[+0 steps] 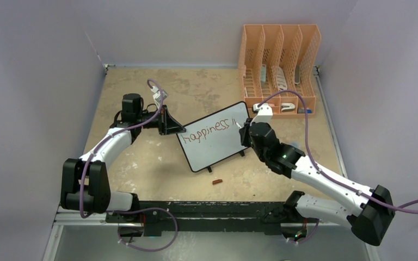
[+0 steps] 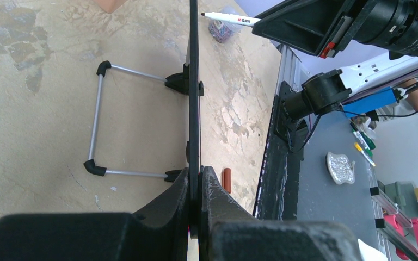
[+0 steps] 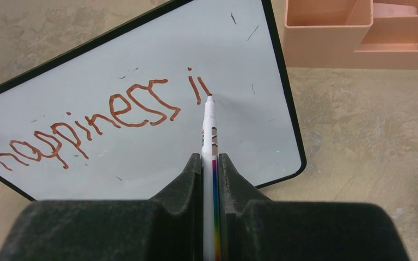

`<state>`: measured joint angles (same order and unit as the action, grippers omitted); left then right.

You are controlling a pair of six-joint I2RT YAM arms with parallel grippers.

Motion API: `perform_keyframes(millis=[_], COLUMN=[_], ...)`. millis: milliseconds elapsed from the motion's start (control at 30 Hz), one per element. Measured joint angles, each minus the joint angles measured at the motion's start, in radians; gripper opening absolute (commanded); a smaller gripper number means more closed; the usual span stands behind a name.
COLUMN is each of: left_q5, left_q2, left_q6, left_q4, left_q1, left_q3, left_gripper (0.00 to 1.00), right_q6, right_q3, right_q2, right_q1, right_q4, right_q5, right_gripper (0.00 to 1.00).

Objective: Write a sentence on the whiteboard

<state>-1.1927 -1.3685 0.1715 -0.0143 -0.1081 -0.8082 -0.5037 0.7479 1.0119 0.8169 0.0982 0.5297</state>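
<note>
The whiteboard (image 1: 217, 145) stands tilted on its wire stand at the table's middle. My left gripper (image 1: 175, 128) is shut on the board's left edge; in the left wrist view the board (image 2: 194, 81) shows edge-on between the jaws (image 2: 200, 179). The sentence (image 3: 95, 122) reads "happiness i" plus a started stroke in red-brown marker. My right gripper (image 3: 211, 163) is shut on a white marker (image 3: 209, 130) with a rainbow stripe. Its tip touches the board (image 3: 158, 49) just right of the "i". In the top view the right gripper (image 1: 246, 129) is at the board's right edge.
A red-brown marker cap (image 1: 217, 181) lies on the table in front of the board, also in the left wrist view (image 2: 227, 179). An orange file rack (image 1: 278, 68) with items stands at the back right. Walls enclose the table.
</note>
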Motion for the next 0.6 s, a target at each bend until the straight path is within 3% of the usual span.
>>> perform_keyframes(millis=[600], left_q5=[0.000], left_q2=[0.000], left_q6=[0.000], left_q4=[0.000], left_q1=[0.000], left_q3=[0.000], left_gripper=[0.00], right_q6=[0.024], right_q3=[0.000], right_q2=[0.030], right_q1=[0.000], right_q4=[-0.055], right_q5=[0.000], right_gripper=[0.00])
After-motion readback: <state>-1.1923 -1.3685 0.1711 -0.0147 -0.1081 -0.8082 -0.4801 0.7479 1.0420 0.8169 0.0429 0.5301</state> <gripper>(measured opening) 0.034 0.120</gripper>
